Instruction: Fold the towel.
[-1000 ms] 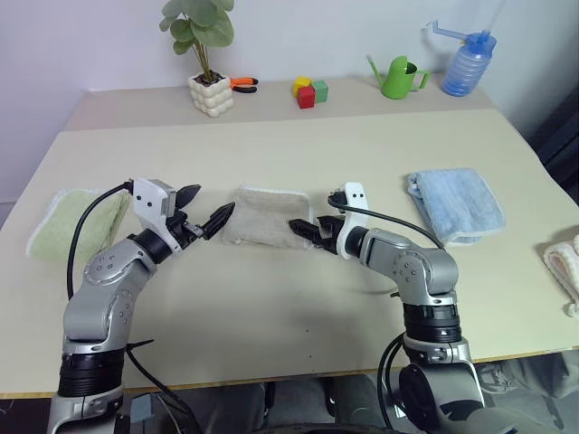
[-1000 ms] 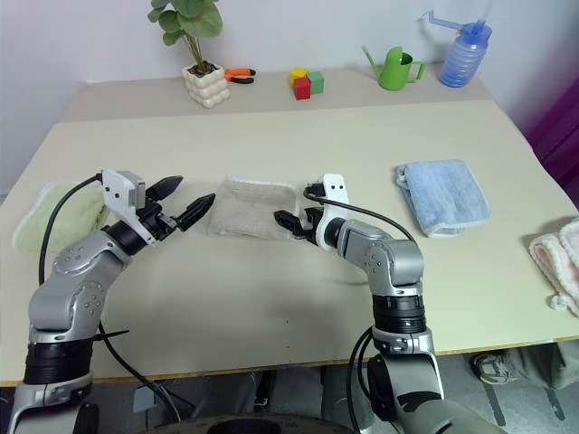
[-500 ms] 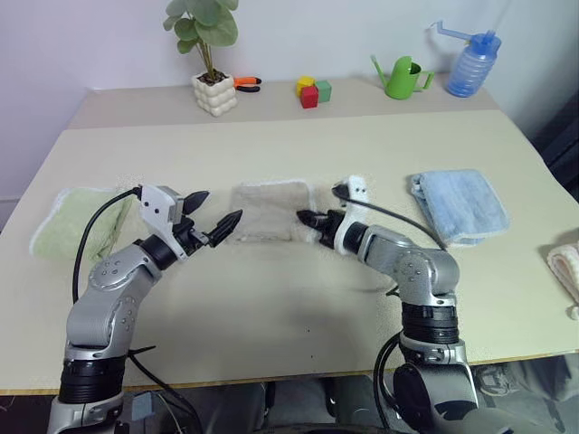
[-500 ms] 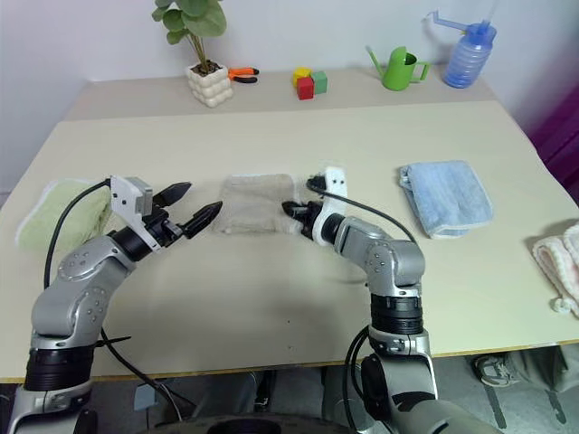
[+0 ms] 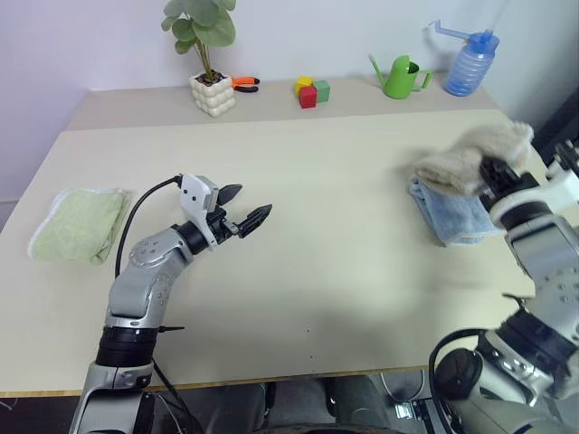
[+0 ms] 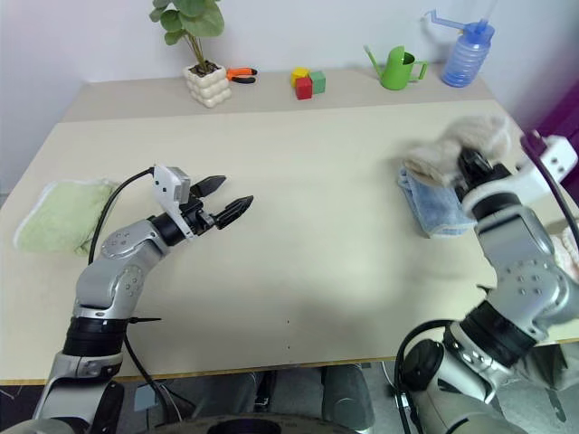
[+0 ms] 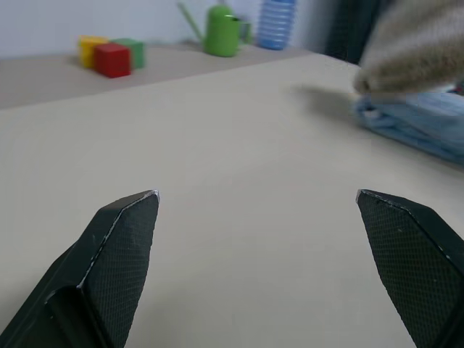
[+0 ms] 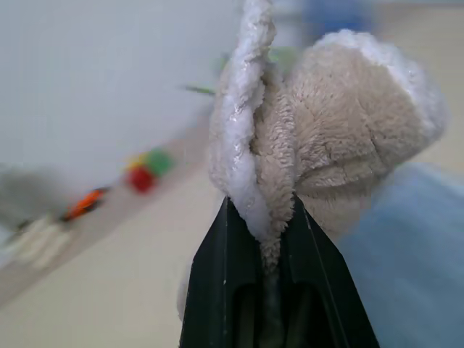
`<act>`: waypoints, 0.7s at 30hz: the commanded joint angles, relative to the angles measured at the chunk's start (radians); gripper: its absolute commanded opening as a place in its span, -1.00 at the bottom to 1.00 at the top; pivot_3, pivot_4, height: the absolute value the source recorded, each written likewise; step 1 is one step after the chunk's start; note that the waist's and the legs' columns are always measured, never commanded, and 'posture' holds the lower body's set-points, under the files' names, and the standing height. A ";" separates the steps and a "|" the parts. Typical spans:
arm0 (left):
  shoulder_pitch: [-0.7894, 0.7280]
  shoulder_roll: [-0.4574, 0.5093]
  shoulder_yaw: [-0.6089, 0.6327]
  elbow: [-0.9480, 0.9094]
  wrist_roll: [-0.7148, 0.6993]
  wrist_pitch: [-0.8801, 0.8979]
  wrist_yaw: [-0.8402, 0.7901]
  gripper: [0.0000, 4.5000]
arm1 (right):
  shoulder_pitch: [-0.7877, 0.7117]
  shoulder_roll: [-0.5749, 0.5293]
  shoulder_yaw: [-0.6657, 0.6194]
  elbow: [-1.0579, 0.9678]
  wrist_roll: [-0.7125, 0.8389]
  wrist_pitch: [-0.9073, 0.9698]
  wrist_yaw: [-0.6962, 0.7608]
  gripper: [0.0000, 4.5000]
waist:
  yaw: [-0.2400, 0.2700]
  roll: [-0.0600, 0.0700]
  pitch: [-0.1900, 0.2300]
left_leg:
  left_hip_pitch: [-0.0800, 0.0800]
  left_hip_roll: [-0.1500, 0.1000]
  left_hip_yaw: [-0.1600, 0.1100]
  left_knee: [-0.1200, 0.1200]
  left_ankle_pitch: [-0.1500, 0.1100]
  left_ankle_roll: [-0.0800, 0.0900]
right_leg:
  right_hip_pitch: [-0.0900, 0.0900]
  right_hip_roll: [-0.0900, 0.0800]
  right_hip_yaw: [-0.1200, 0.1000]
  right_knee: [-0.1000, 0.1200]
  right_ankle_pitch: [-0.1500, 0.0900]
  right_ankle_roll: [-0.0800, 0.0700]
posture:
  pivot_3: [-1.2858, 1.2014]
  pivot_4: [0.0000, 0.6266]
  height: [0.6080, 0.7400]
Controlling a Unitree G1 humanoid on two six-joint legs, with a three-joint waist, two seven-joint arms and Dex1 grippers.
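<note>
The beige towel (image 5: 470,155) hangs bunched in the air at the table's right side, just above the light blue folded towel (image 5: 455,217). My right gripper (image 8: 261,212) is shut on the towel's white corded edge (image 8: 243,123), and the cloth drapes over its fingers. In the head views that gripper (image 5: 496,177) sits just to the right of the bunched cloth. My left gripper (image 5: 253,199) hovers open over the bare middle-left of the table (image 5: 344,244) with nothing between its fingers (image 7: 127,239). It points toward the right, and the towel (image 7: 420,47) shows far ahead of it.
A pale green folded towel (image 5: 77,224) lies at the left edge. Along the back stand a potted plant (image 5: 212,90), orange pliers (image 5: 242,83), coloured blocks (image 5: 309,90), a green watering can (image 5: 398,77) and a blue spray bottle (image 5: 466,63).
My right gripper has shut on the towel and swung it up and far to the right, off the table's middle to above the blue towel. My left gripper has drifted a little rightward, still open.
</note>
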 commanded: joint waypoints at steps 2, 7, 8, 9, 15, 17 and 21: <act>-0.033 -0.010 -0.024 0.032 0.010 -0.039 -0.042 1.00 | 0.107 0.053 -0.056 -0.110 0.087 0.059 -0.131 -0.99 | 0.003 0.001 0.000 | 0.000 0.000 0.000 0.000 0.000 0.000 | 0.000 0.000 0.000 0.000 0.000 0.000 | 0.03 -0.52 0.88; -0.042 -0.014 -0.042 0.063 0.028 -0.060 -0.065 1.00 | 0.150 0.028 -0.066 -0.121 0.167 0.034 -0.181 -0.36 | 0.002 0.002 0.000 | 0.000 0.000 0.001 0.001 -0.001 0.001 | 0.000 0.000 0.001 0.000 0.000 0.000 | 0.03 -0.52 0.88; -0.043 -0.017 -0.043 0.066 0.031 -0.062 -0.065 1.00 | 0.156 0.011 -0.060 -0.121 0.172 0.028 -0.181 -0.19 | 0.002 0.002 0.000 | 0.000 0.000 0.001 0.001 -0.001 0.001 | 0.000 0.000 0.001 0.000 0.000 0.000 | 0.03 -0.52 0.88; -0.044 -0.019 -0.043 0.068 0.032 -0.063 -0.066 1.00 | 0.161 -0.001 -0.055 -0.119 0.179 0.023 -0.183 0.04 | 0.002 0.002 0.000 | 0.000 0.000 0.001 0.001 -0.001 0.001 | 0.000 0.000 0.001 0.000 0.000 0.000 | 0.03 -0.52 0.88; -0.053 -0.019 -0.040 0.116 0.047 -0.101 -0.072 1.00 | 0.235 -0.194 0.042 -0.158 0.030 -0.107 -0.096 0.72 | 0.004 0.002 0.000 | 0.000 -0.001 0.001 0.001 -0.001 0.002 | 0.001 0.000 0.000 0.000 0.000 0.001 | 0.03 -0.52 0.88; -0.069 -0.022 -0.026 0.152 0.070 -0.135 -0.045 1.00 | 0.254 -0.273 0.083 -0.152 -0.060 -0.185 -0.051 0.72 | 0.004 0.002 0.000 | 0.001 0.000 0.001 0.001 -0.001 0.002 | 0.002 0.000 0.000 0.000 0.000 0.001 | 0.03 -0.52 0.88; -0.102 -0.012 0.024 0.241 0.135 -0.219 0.062 1.00 | 0.263 -0.410 0.218 -0.123 -0.201 -0.339 0.098 0.72 | 0.001 0.002 0.000 | 0.001 0.000 0.001 0.001 -0.001 0.002 | 0.002 0.000 0.000 0.000 0.000 0.001 | 0.03 -0.52 0.88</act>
